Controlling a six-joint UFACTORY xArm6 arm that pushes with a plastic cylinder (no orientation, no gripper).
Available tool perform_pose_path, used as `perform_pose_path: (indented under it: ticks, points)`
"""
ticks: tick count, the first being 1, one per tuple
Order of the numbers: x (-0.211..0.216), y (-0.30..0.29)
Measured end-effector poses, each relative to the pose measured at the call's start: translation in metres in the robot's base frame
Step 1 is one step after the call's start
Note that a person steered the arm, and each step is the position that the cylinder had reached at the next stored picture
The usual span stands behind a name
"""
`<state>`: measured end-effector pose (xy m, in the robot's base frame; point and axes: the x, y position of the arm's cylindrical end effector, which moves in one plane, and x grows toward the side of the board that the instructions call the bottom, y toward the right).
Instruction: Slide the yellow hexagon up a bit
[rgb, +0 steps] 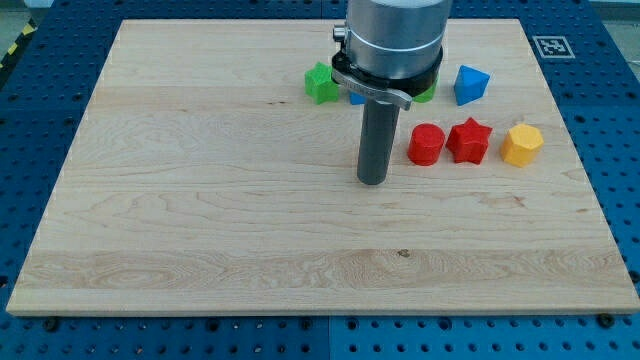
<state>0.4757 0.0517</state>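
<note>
The yellow hexagon (522, 144) lies near the board's right edge, at mid height. My tip (372, 181) rests on the wood well to its left and a little lower. Between them sit a red round-ish block (426, 144) and a red star (469, 140), side by side, the star close to the hexagon. The tip touches no block; the red round-ish block is the nearest.
A green star (321, 83) lies at the view's top, left of the arm. A blue block (471, 84) lies at the top right. A green block (427, 93) and a small blue piece (356, 97) peek out from behind the arm's body. The wooden board (200, 200) sits on a blue perforated table.
</note>
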Motion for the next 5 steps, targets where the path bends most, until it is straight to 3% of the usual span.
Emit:
perform_pose_path:
  ticks: [5]
  points:
    - [-0.017, 0.0]
